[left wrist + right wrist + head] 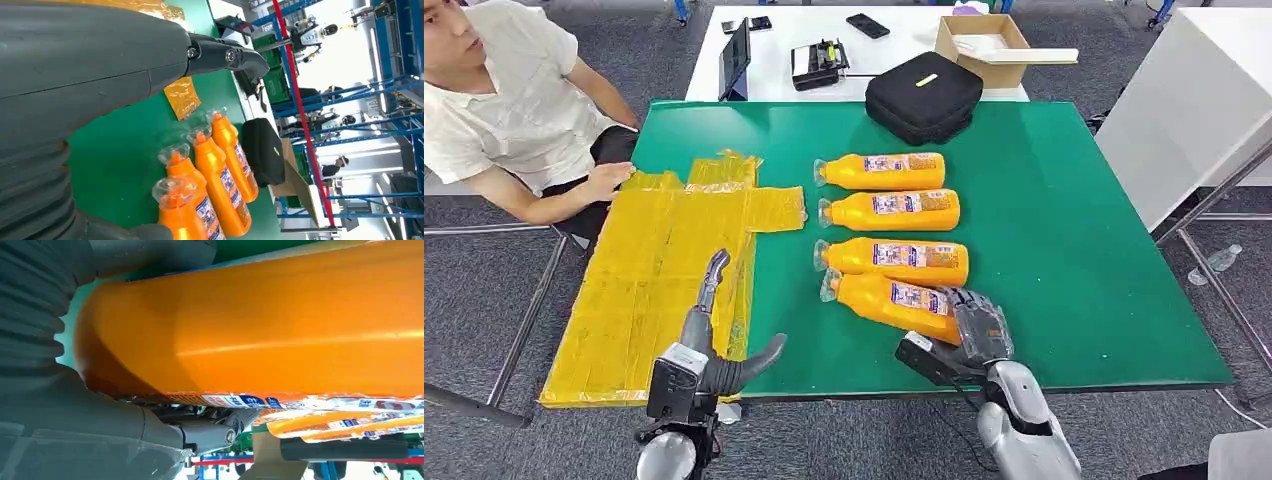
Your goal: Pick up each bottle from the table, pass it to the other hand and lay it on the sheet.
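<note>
As seen from the head view, four orange plastic bottles are laid in a row on the green counter (1074,280), and the nearest orange bottle (889,298) is grasped at its base by the right hand (977,325). The left hand (714,330) is held released, fingers apart, over the crinkled yellow sheet (649,290).

From the left wrist view, the left hand (100,65) is seen above the counter beside the bottles.

From the right wrist view, the nearest bottle (280,330) is seen clasped against the right hand (100,430).

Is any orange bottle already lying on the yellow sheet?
No, in the head view all four orange bottles lie in a row on the green table, beside the yellow sheet, which carries no bottle.
</note>
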`<action>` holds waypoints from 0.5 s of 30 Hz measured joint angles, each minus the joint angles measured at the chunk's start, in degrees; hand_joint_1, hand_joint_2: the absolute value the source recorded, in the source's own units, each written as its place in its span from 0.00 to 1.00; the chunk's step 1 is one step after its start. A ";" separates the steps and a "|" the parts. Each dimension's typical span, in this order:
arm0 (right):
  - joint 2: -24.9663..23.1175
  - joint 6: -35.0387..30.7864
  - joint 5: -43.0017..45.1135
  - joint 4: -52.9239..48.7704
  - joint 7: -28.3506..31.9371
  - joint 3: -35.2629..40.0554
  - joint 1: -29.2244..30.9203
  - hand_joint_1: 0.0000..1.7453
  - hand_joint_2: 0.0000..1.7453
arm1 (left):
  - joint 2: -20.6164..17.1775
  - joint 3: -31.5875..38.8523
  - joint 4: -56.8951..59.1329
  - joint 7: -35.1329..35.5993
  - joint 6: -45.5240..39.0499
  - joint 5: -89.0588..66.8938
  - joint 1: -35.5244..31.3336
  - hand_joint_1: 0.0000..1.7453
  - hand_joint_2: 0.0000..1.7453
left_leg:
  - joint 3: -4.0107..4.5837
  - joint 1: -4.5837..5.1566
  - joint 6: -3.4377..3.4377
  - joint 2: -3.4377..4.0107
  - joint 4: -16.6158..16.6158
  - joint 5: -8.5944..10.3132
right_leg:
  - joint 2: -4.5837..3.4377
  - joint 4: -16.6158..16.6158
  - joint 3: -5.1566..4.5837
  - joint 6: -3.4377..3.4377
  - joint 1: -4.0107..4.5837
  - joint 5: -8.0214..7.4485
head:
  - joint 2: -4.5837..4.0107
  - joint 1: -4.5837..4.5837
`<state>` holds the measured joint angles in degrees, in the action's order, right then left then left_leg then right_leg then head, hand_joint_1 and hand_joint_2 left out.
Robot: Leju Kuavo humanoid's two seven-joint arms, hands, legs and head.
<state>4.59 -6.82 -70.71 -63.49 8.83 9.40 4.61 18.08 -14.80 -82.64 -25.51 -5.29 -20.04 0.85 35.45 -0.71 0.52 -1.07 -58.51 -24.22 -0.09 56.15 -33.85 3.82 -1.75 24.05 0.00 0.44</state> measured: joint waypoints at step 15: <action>0.70 1.20 11.78 -9.86 5.84 -0.87 -7.85 1.00 1.00 | 0.00 -0.07 0.00 0.87 1.27 5.88 0.05 0.00 1.00 | 0.08 -0.01 -0.01 0.05 0.00 0.00 | -0.03 0.02 0.51 0.01 0.02 -0.06 | 0.00 0.04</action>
<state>5.29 -5.62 -58.93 -73.36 14.67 8.52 -3.23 18.08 -14.86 -82.64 -24.63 -4.02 -14.16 0.90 35.53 -0.71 0.50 -1.03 -58.52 -24.22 -0.11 56.17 -33.34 3.83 -1.73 24.00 0.00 0.48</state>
